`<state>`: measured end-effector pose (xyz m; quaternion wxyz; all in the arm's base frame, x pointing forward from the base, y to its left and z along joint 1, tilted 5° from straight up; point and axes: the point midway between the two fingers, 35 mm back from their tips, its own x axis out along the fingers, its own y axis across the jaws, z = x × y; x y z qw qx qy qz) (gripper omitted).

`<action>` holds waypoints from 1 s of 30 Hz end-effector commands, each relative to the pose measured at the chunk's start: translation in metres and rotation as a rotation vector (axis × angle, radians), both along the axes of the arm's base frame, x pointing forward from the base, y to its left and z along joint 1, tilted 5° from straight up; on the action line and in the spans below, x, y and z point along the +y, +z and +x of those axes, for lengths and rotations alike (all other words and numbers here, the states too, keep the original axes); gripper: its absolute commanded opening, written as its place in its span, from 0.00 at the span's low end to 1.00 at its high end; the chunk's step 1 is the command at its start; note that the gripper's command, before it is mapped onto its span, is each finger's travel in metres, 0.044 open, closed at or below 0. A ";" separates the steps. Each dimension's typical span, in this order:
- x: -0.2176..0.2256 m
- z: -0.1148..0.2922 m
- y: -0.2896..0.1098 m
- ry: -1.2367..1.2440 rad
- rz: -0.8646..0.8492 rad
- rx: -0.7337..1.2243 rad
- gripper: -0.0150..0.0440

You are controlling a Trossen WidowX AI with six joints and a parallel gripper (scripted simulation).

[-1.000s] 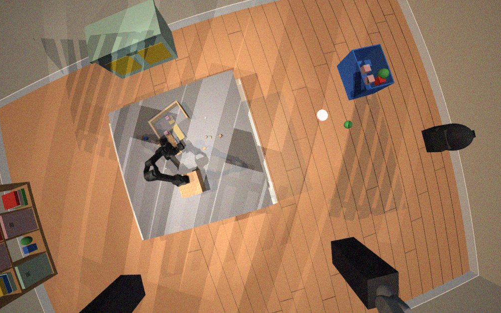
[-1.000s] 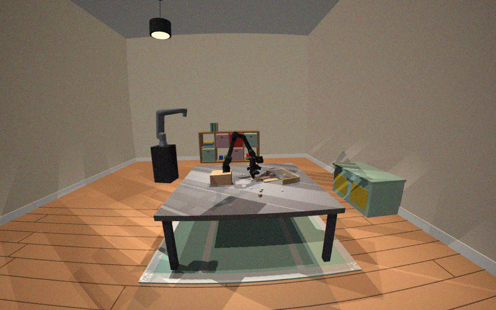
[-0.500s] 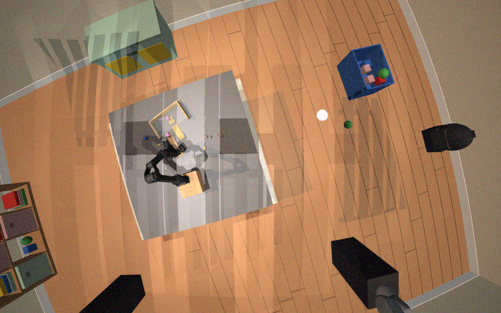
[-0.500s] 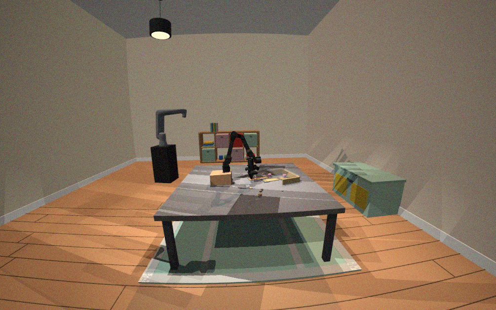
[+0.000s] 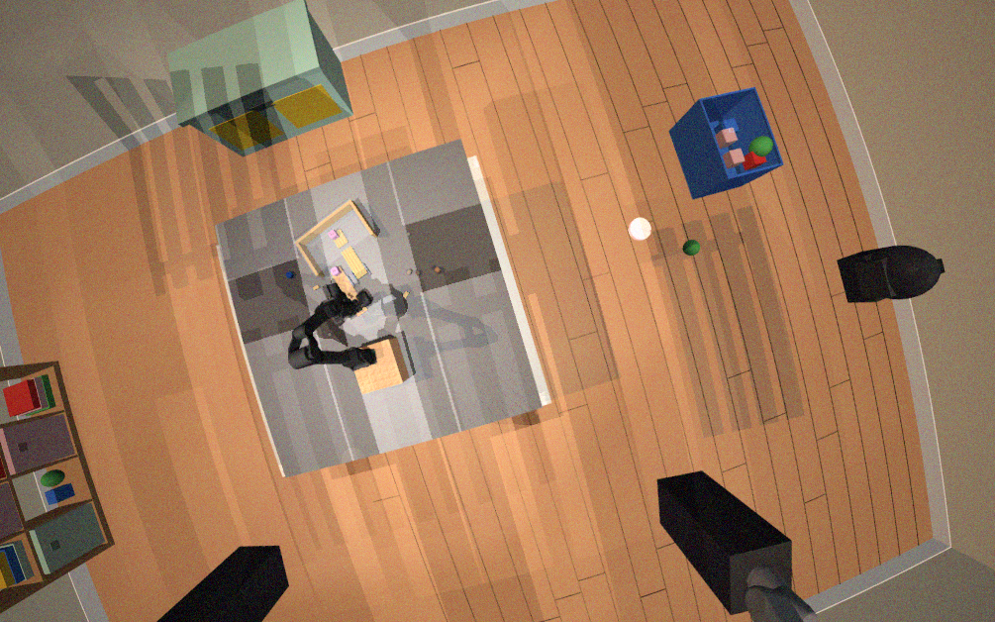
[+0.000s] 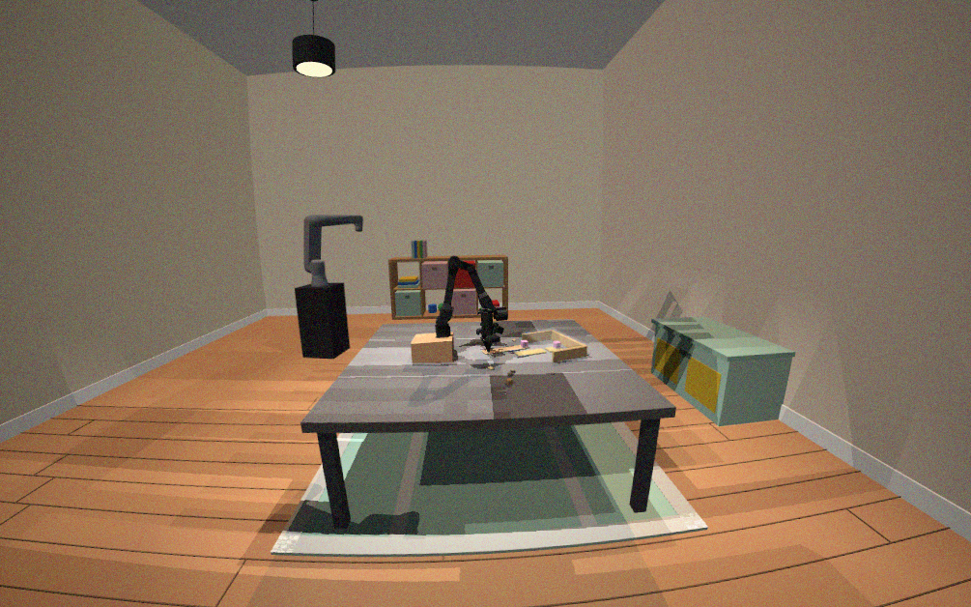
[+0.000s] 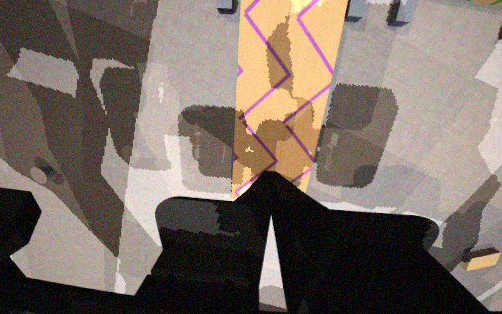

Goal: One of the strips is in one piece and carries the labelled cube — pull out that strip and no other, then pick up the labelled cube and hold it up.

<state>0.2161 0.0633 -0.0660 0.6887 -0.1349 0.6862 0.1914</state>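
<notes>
A tan strip with a purple zigzag [image 7: 287, 100] [image 5: 346, 288] lies on the grey table [image 5: 447, 370] [image 6: 413, 396] and runs straight away from my gripper [image 7: 268, 181] [image 5: 362, 303] [image 6: 487, 345]. The fingers are shut and pinch the strip's near end at table level. A small pink cube [image 5: 335, 271] sits at the strip's far end, by the open side of a wooden tray [image 5: 331, 219] [image 6: 568, 351]. A second pink cube [image 5: 331, 233] [image 6: 556, 344] and another yellow strip [image 5: 354, 263] are in the tray area. I cannot read any label.
A wooden box [image 5: 383, 364] [image 6: 432, 348] stands by the arm's base. Small loose cubes [image 5: 437, 269] [image 7: 480, 259] and a blue ball [image 5: 289, 273] lie on the table. Grey posts [image 7: 227, 5] flank the strip at the top of the wrist view.
</notes>
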 end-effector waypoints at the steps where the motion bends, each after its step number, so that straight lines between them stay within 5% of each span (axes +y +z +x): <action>1: -0.007 -0.015 -0.004 0.005 -0.016 0.028 0.25; 30: -0.013 -0.026 -0.004 0.005 -0.016 0.029 0.25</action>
